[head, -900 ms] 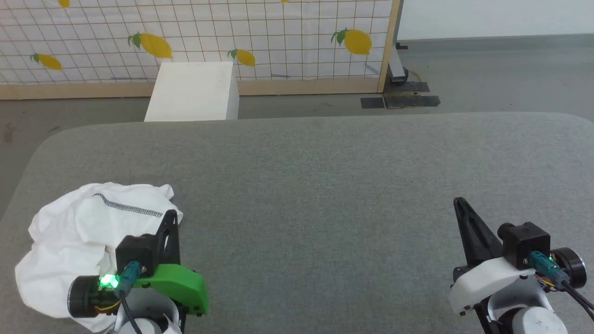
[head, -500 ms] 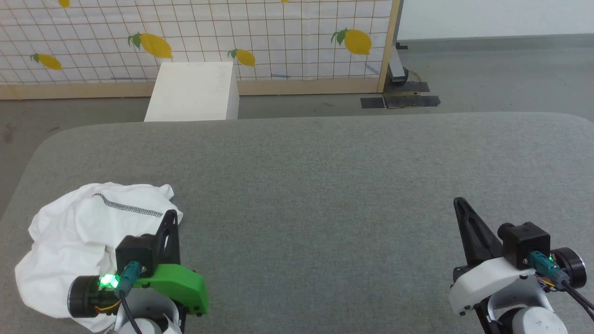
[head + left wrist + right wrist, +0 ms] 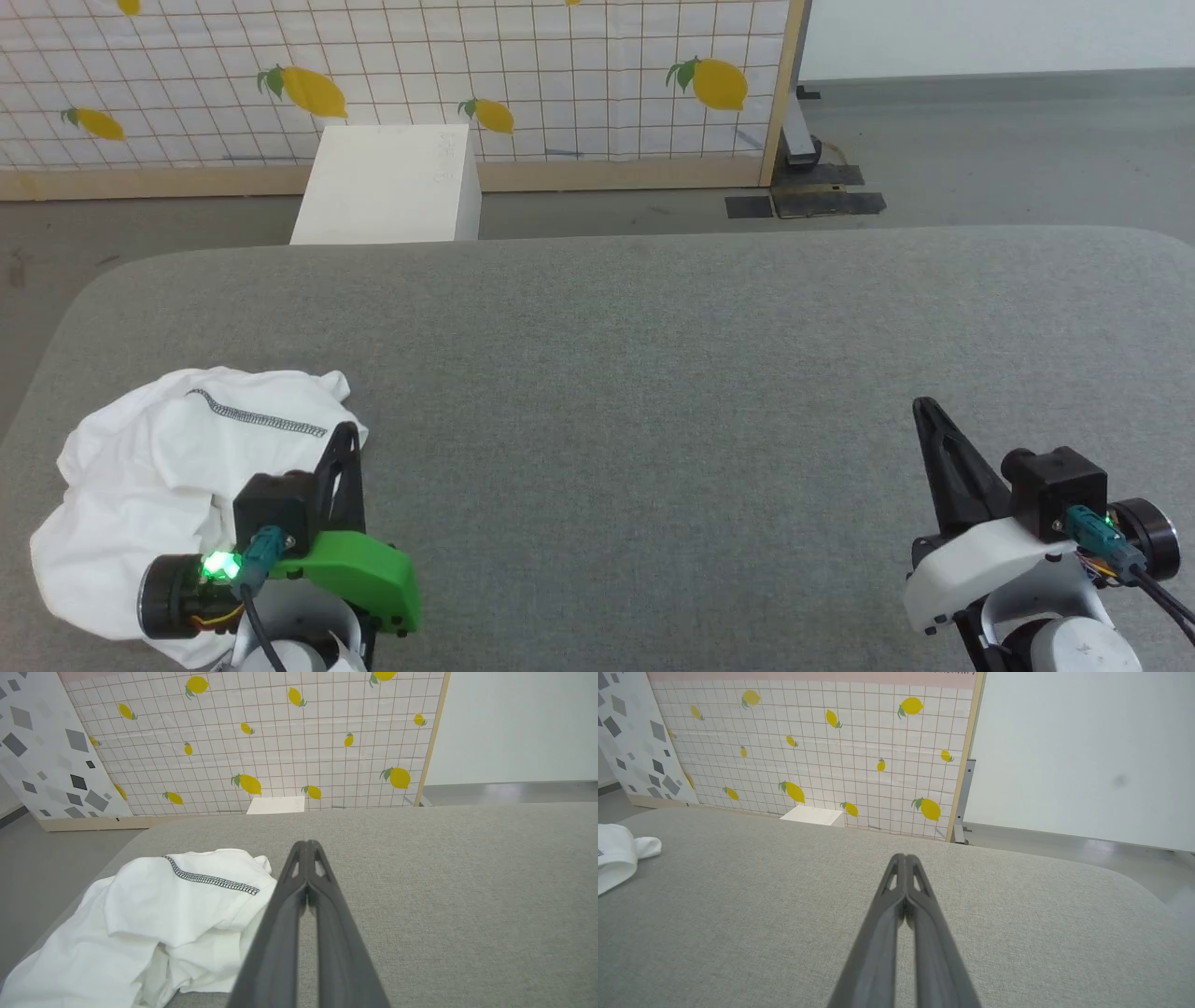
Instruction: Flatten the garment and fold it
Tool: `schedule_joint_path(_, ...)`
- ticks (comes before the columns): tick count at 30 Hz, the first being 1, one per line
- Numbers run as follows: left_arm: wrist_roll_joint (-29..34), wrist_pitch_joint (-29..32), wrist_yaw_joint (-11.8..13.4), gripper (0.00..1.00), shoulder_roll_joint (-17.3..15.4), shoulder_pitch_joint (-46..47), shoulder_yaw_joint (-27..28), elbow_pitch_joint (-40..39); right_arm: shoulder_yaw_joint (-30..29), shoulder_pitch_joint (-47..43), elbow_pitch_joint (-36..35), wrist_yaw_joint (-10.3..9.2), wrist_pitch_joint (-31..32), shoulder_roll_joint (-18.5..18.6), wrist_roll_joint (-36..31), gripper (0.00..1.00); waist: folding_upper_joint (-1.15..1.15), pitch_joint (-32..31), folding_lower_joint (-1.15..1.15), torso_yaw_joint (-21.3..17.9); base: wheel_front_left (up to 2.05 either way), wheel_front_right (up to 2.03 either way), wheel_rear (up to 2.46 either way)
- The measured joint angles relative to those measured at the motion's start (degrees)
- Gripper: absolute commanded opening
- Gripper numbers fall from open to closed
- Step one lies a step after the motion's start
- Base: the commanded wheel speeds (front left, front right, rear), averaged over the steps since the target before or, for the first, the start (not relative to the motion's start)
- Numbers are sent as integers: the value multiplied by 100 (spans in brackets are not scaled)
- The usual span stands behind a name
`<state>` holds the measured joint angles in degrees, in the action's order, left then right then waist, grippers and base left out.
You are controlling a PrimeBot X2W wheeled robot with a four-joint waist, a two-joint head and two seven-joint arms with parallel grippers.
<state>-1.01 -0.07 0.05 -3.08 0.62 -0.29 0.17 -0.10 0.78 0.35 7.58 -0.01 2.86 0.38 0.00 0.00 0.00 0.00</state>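
White garment (image 3: pixel 168 448) crumpled on table (image 3: pixel 653 355) beside left gripper (image 3: pixel 346 431); right gripper (image 3: pixel 924 405) well apart; both closed, empty.

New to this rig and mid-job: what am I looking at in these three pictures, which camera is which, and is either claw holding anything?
A two-armed robot. The wide picture is from its head camera, looking down on a grey table. The other two are wrist cameras, each looking along its arm's dark fingers. The left gripper and right gripper are shut, holding nothing. The garment, a crumpled white shirt, lies beside the left gripper. A white box stands beyond the table.
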Motion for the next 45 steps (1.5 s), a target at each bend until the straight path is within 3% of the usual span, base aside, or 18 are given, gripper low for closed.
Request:
schedule_joint_path(25,-205,-237,56,100,0,0,-74,290,-58,-1,297,0,-238,0,281,100,0,-16,0,92,0,0,0)
schedule_joint_path(45,-455,-477,130,100,0,-9,-62,444,-35,-4,576,0,-476,0,525,100,0,28,0,793,0,0,0)
